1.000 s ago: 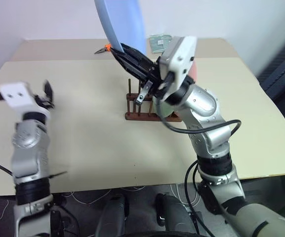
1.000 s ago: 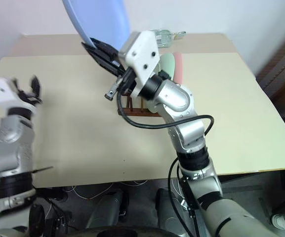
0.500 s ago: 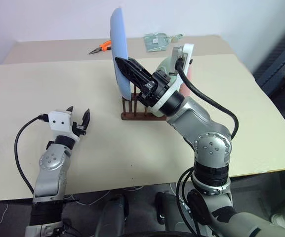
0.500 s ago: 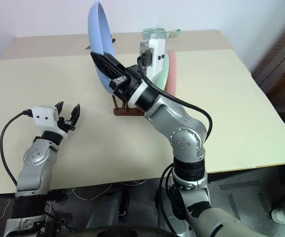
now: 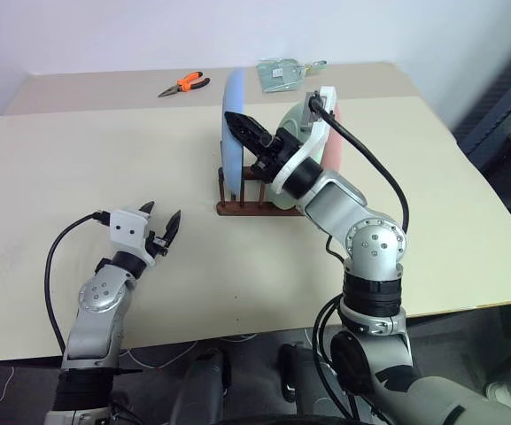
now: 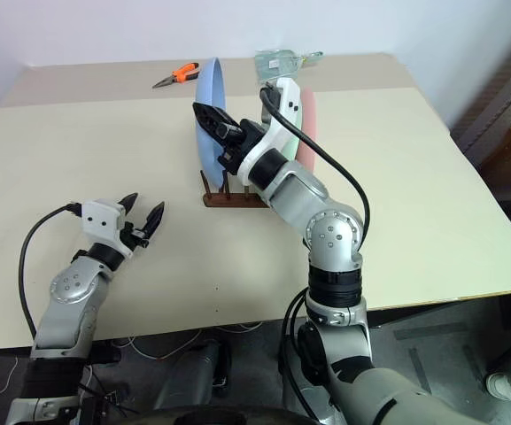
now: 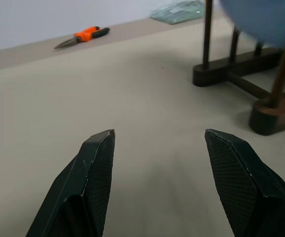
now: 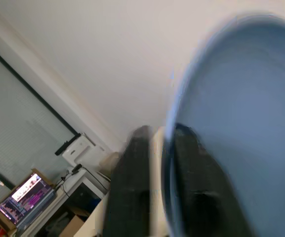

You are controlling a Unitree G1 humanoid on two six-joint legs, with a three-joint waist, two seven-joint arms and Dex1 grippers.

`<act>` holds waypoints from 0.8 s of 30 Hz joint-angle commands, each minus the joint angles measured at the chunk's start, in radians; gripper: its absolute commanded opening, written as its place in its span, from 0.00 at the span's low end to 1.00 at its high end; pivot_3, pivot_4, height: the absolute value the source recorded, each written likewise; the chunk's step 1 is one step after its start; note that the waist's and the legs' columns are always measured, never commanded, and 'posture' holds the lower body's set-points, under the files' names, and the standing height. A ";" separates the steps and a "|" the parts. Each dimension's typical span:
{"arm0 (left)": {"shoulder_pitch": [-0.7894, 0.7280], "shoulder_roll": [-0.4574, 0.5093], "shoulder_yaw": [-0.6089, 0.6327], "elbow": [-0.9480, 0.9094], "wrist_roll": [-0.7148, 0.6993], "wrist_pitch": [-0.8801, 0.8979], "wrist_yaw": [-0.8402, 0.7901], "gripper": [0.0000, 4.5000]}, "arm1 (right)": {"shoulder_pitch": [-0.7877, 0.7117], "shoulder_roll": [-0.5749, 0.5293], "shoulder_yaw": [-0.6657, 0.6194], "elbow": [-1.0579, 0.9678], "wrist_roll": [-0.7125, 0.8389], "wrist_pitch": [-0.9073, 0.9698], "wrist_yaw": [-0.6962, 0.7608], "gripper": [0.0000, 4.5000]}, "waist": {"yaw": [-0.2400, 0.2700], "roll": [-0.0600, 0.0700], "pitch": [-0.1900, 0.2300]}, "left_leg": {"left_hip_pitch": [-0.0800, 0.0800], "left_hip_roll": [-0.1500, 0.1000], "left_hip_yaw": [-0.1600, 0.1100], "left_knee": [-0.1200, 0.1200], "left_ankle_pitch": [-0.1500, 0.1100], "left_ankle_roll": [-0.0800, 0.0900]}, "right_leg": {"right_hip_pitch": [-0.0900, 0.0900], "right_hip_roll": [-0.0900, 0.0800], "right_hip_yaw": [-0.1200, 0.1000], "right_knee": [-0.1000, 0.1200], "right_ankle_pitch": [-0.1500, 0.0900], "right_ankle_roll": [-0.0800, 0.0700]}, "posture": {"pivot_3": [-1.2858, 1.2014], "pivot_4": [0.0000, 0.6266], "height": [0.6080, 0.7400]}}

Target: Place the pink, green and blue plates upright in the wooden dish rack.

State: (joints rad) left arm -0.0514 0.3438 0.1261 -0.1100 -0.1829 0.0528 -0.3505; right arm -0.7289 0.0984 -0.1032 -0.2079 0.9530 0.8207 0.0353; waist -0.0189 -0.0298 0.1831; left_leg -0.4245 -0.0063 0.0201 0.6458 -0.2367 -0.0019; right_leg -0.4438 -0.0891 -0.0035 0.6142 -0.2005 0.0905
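Observation:
The blue plate [image 5: 233,133] stands upright on edge at the left end of the wooden dish rack [image 5: 242,205], its lower edge down among the pegs. My right gripper [image 5: 242,125] reaches level over the rack with the plate's rim between its fingers [image 8: 132,187]. The jaws are slightly parted, with a thin gap beside the rim. The green plate [image 5: 292,118] and the pink plate [image 5: 336,140] stand upright in the rack behind my right arm, partly hidden. My left gripper [image 5: 163,223] hovers low over the table, left of the rack, open and holding nothing.
Orange-handled pliers [image 5: 184,84] and a clear packet [image 5: 286,71] lie at the far side of the beige table [image 5: 87,150]. The table's front edge runs close under my left arm, and its right edge lies beyond the rack.
My right gripper has come down and rolled, bringing the blue plate from tilted high above the rack to upright in it, and its jaws have loosened. My left arm sank and moved right.

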 commanded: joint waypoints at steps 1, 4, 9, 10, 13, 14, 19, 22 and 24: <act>0.008 0.002 -0.014 -0.043 0.008 -0.022 -0.016 0.66 | -0.062 -0.018 0.021 -0.007 -0.052 -0.050 0.028 0.54 | 0.000 0.000 0.000 | 0.000 0.000 0.000 0.000 0.000 0.000 | 0.000 0.000 0.000 0.000 0.000 0.000 | 0.52 0.24 0.98; 0.016 -0.002 -0.023 -0.054 0.007 -0.017 -0.023 0.66 | -0.104 -0.088 0.094 -0.018 -0.188 -0.113 0.081 0.88 | 0.000 0.000 0.000 | 0.000 0.000 0.001 0.001 0.000 0.000 | 0.000 0.001 0.000 0.000 0.000 0.000 | 0.52 0.24 0.98; 0.028 -0.002 -0.039 -0.063 0.002 -0.013 -0.034 0.66 | -0.148 -0.190 0.172 -0.029 -0.357 -0.209 0.156 0.88 | 0.001 0.000 0.000 | 0.000 0.000 0.001 0.001 0.000 0.000 | 0.000 0.003 0.000 0.000 0.000 0.000 | 0.52 0.24 0.98; 0.031 -0.002 -0.042 -0.065 0.002 -0.013 -0.036 0.66 | -0.154 -0.213 0.186 -0.032 -0.399 -0.237 0.172 0.88 | 0.001 0.000 0.000 | 0.000 0.000 0.001 0.001 0.000 0.000 | 0.000 0.003 0.000 0.000 0.000 0.000 | 0.52 0.24 0.98; 0.035 0.001 -0.053 -0.068 0.006 -0.013 -0.050 0.66 | -0.163 -0.307 0.186 -0.069 -0.462 -0.301 0.259 0.88 | 0.004 0.000 0.000 | 0.000 0.000 0.001 0.001 0.000 0.000 | 0.000 0.003 0.000 0.000 0.000 0.000 | 0.52 0.24 0.98; 0.036 0.003 -0.056 -0.070 0.005 -0.011 -0.056 0.66 | -0.158 -0.344 0.179 -0.086 -0.468 -0.311 0.294 0.88 | 0.005 0.000 0.000 | 0.000 0.000 0.001 0.002 0.000 0.001 | 0.000 0.003 0.000 -0.001 0.000 0.000 | 0.52 0.24 0.98; 0.041 0.019 -0.087 -0.081 0.002 0.000 -0.102 0.66 | -0.036 -0.602 0.160 -0.194 -0.523 -0.364 0.500 0.76 | 0.009 0.000 0.000 | -0.001 0.000 0.001 0.002 -0.001 0.002 | 0.002 0.003 -0.001 -0.002 0.000 0.000 | 0.52 0.24 0.98; 0.036 0.023 -0.103 -0.081 -0.002 0.006 -0.126 0.66 | 0.105 -0.776 0.098 -0.281 -0.459 -0.323 0.656 0.47 | 0.010 0.000 0.000 | -0.001 0.000 0.001 0.002 -0.001 0.002 | 0.002 0.003 -0.001 -0.003 0.000 0.000 | 0.52 0.24 0.98; 0.028 0.029 -0.122 -0.086 -0.009 0.017 -0.153 0.66 | 0.213 -0.895 0.058 -0.351 -0.425 -0.272 0.733 0.23 | 0.013 0.000 0.000 | -0.001 0.000 0.001 0.003 -0.001 0.002 | 0.002 0.002 -0.001 -0.004 -0.001 0.000 | 0.52 0.24 0.98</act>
State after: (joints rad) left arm -0.0133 0.3657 0.0138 -0.1590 -0.1845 0.0667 -0.4840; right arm -0.5263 -0.7604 0.0124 -0.4759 0.4929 0.5291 0.7097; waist -0.0059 -0.0294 0.1835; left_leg -0.4255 -0.0065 0.0218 0.6487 -0.2378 0.0006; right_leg -0.4417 -0.0870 -0.0040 0.6103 -0.2013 0.0909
